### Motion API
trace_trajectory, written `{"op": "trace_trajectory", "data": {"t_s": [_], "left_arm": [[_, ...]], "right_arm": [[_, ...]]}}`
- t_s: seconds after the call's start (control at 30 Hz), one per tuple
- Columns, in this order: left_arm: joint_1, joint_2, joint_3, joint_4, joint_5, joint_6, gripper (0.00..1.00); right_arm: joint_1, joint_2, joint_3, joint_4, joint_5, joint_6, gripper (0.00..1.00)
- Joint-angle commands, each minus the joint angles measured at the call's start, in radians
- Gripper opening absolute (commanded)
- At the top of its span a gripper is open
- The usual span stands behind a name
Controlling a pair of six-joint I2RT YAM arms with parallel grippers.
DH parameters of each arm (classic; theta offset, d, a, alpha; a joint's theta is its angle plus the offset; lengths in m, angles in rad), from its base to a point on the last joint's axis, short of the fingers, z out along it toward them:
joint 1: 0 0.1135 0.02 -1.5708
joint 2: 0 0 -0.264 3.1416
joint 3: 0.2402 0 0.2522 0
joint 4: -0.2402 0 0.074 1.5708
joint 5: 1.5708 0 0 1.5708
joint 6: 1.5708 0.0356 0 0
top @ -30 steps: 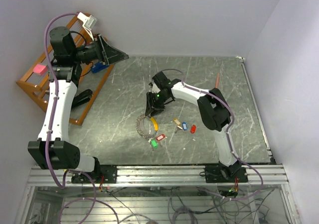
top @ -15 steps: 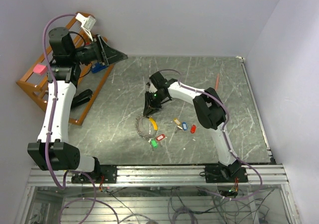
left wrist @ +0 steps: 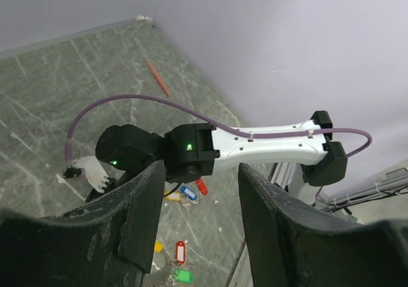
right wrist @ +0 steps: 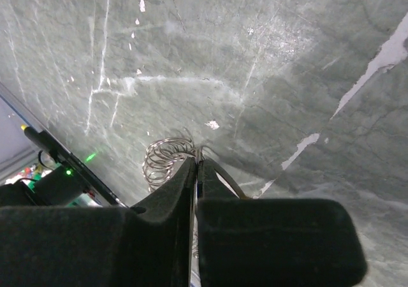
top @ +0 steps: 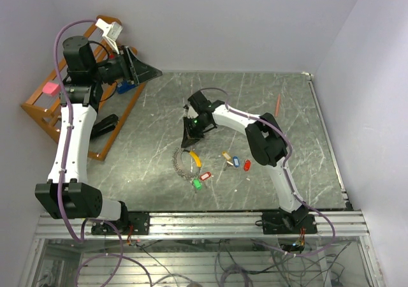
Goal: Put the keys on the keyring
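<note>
The keyring [top: 184,162] is a silvery wire coil with a yellow banana piece [top: 196,157], lying mid-table. My right gripper [top: 190,136] stands just behind it, shut on its thin wire; the right wrist view shows the coil [right wrist: 167,161] at the closed fingertips [right wrist: 196,162]. The loose keys lie in front: a red tag [top: 205,175] and a green one [top: 197,184] by the coil, and yellow [top: 227,156], blue [top: 236,162] and red [top: 247,165] ones to the right. My left gripper [top: 150,73] is open and empty, raised at the far left, and its wrist view looks down on the right arm's wrist [left wrist: 185,150].
A wooden rack [top: 57,115] stands off the table's left edge with a pink piece [top: 50,88] and a black object [top: 105,124]. A thin orange-red pencil [top: 278,104] lies at the far right. Walls close the back and right sides.
My right gripper has shifted slightly left and away, and has just closed on the keyring wire. The left wrist has turned a little. The keys have not moved.
</note>
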Motion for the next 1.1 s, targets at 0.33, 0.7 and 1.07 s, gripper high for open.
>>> {"op": "trace_trajectory", "data": {"t_s": [0.33,0.7,1.07], "left_arm": [[0.031,-0.016,-0.169,0.193,-0.041,-0.096,0.71],[-0.068,-0.007,-0.197,0.097,-0.08,0.227,0.83],[-0.206,0.026,-0.077,-0.2,-0.013,0.62,0.97]], "right_arm": [[0.001,-0.387,-0.174,0.208,0.026,-0.216,0.0],[0.0,-0.54,-0.188,0.265,-0.035,-0.267,0.0],[0.002,-0.593,-0.118,0.211,0.003,-0.313,0.0]]}}
